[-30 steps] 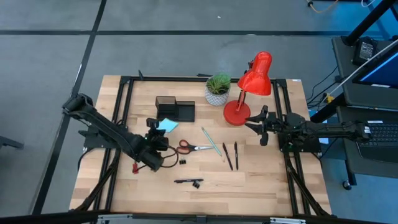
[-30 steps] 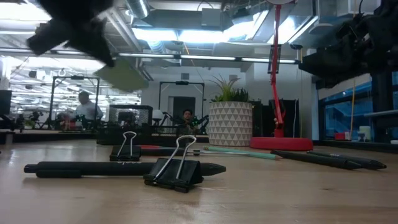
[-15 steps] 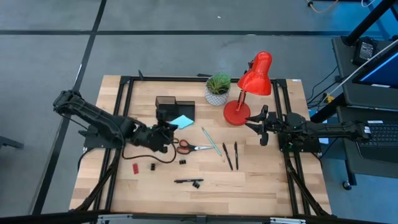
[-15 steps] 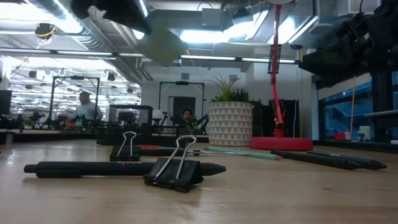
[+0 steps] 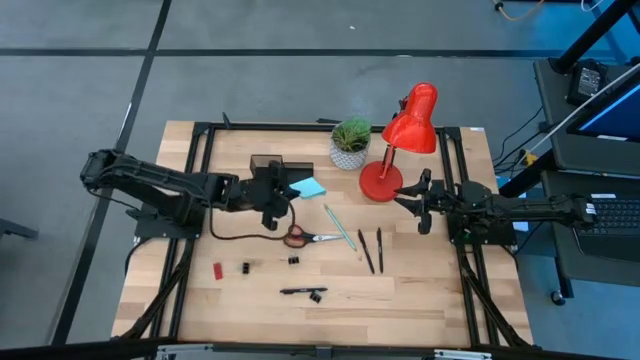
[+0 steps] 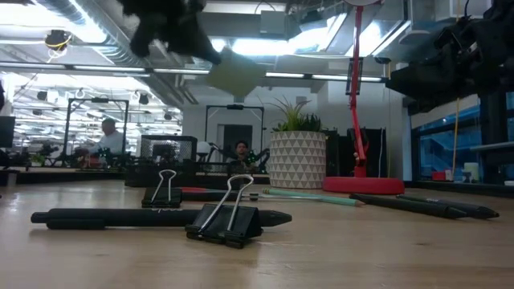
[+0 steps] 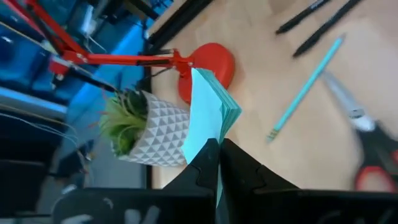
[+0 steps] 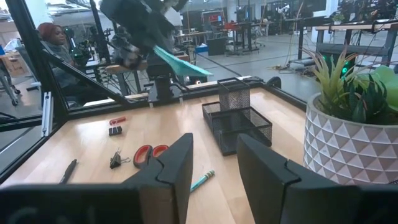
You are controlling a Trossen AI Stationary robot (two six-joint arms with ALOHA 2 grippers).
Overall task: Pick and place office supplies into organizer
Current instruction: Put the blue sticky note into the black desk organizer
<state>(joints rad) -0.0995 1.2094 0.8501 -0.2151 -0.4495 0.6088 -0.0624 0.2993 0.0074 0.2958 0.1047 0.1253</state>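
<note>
My left gripper (image 5: 284, 192) hangs above the table beside the black mesh organizer (image 5: 272, 170), shut on the light-blue notepad (image 5: 308, 188). The right wrist view shows that notepad (image 8: 180, 64) in the air above the organizer (image 8: 239, 121). Red-handled scissors (image 5: 308, 237), a teal pencil (image 5: 340, 227), two black pens (image 5: 372, 249), another pen with a clip (image 5: 305, 292), small black clips (image 5: 245, 267) and a red piece (image 5: 218, 269) lie flat on the wood. My right gripper (image 5: 416, 203) waits open near the lamp's base. My left gripper pinches the notepad between its two fingers (image 7: 244, 167) at one corner (image 7: 210, 144) of the stack. The fingers reach in slanting downward from the table's left. The pad is lifted clear of the table and stands tilted on edge beyond the fingertips.
A red desk lamp (image 5: 398, 150) and a potted plant (image 5: 349, 143) stand at the far edge, right of the organizer. A black cable (image 5: 235, 235) trails from the left arm across the wood. People sit in the room behind the table.
My left gripper has carried the notepad a short way to the right and slightly toward the far edge, staying shut on it. The pad has stayed clear of the table throughout. The right arm has kept still.
</note>
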